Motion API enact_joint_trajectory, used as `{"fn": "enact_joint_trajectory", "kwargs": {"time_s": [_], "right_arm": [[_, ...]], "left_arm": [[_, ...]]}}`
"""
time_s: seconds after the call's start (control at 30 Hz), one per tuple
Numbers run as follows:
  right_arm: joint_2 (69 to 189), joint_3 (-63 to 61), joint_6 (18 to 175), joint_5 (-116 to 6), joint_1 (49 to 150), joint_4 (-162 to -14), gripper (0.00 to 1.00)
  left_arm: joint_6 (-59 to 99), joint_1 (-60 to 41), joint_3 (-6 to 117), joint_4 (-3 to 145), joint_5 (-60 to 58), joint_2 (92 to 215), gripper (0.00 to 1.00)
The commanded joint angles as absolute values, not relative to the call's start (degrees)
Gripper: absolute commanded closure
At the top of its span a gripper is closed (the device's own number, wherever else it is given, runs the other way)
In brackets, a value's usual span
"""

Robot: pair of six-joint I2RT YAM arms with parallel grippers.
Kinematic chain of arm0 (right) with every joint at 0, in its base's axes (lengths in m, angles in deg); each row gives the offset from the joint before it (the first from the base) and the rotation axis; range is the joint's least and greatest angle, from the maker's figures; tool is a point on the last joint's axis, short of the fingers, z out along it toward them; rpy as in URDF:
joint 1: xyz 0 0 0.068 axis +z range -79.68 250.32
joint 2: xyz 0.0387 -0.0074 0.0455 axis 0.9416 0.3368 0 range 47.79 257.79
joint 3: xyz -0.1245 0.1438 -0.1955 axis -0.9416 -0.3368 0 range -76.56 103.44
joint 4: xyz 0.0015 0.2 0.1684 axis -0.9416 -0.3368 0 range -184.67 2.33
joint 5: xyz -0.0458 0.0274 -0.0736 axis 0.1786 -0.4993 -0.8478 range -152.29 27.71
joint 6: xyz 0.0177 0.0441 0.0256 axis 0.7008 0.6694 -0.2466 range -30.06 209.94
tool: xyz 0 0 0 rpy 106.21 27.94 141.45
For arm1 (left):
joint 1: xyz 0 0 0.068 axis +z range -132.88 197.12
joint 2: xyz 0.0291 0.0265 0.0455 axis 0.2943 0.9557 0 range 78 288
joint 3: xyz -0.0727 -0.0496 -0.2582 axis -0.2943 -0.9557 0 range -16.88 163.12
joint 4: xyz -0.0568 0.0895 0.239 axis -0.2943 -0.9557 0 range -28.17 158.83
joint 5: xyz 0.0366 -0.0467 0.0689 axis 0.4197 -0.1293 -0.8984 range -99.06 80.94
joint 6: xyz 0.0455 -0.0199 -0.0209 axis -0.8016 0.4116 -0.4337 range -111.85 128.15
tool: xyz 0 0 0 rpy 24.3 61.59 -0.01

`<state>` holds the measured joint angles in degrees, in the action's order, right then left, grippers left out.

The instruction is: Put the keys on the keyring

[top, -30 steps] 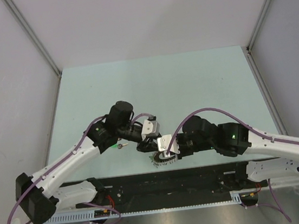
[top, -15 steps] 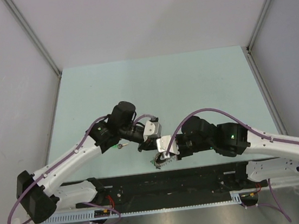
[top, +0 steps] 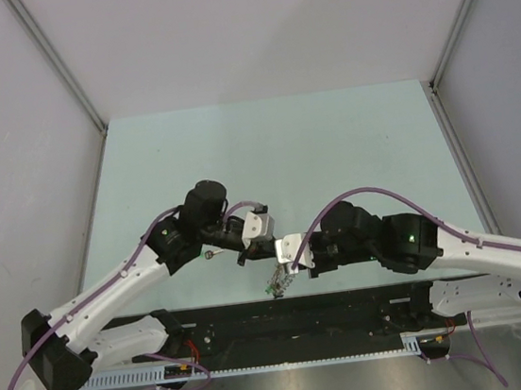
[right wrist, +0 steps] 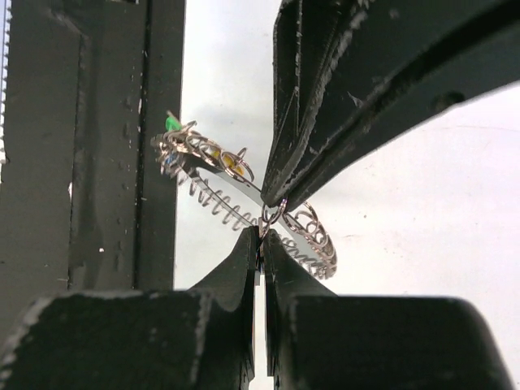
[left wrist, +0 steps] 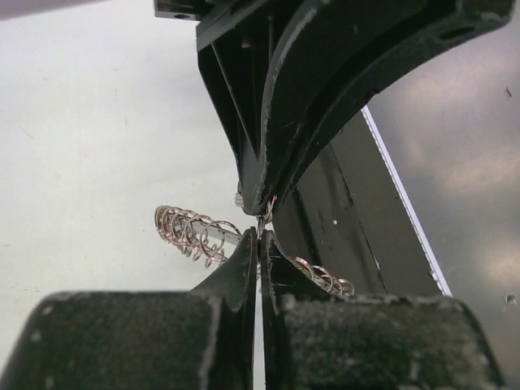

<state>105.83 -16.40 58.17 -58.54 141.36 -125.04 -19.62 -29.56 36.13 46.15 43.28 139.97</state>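
Observation:
The keyring (right wrist: 244,199) is a large metal hoop strung with several small wire rings. It carries keys with a green head (right wrist: 172,123) and a yellow head (right wrist: 236,166). My right gripper (right wrist: 262,231) is shut on a small ring (right wrist: 272,213) of the keyring. My left gripper (left wrist: 258,236) meets it tip to tip and is shut on the same small ring. In the top view both grippers, left (top: 251,248) and right (top: 290,253), hold the keyring (top: 276,283), which dangles below them. One tiny loose key (top: 213,254) lies on the table by the left wrist.
The pale green table (top: 331,148) stretches behind the arms. The black base strip (top: 285,316) runs along the near edge right under the hanging keyring. White walls and metal posts (top: 59,67) enclose the sides.
Both grippers stayed almost in place with the keyring pinched between them. The keyring now dangles lower and looks narrower. The left arm's wrist shifted left.

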Motion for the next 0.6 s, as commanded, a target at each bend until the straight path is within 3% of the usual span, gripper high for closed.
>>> {"fn": "enact_joint_trajectory", "kwargs": {"time_s": [0.0,0.57], "right_arm": [[103.69,-14.07,60.31,-61.32,141.42,-128.10,1.00],[104.31,-16.09,61.99,-60.35,141.60,-123.71,1.00]], "left_arm": [[-12.52,-28.23,33.57,53.79,45.44,135.13,1.00],[12.88,-29.98,22.33,85.34,32.26,127.48,1.00]]}}
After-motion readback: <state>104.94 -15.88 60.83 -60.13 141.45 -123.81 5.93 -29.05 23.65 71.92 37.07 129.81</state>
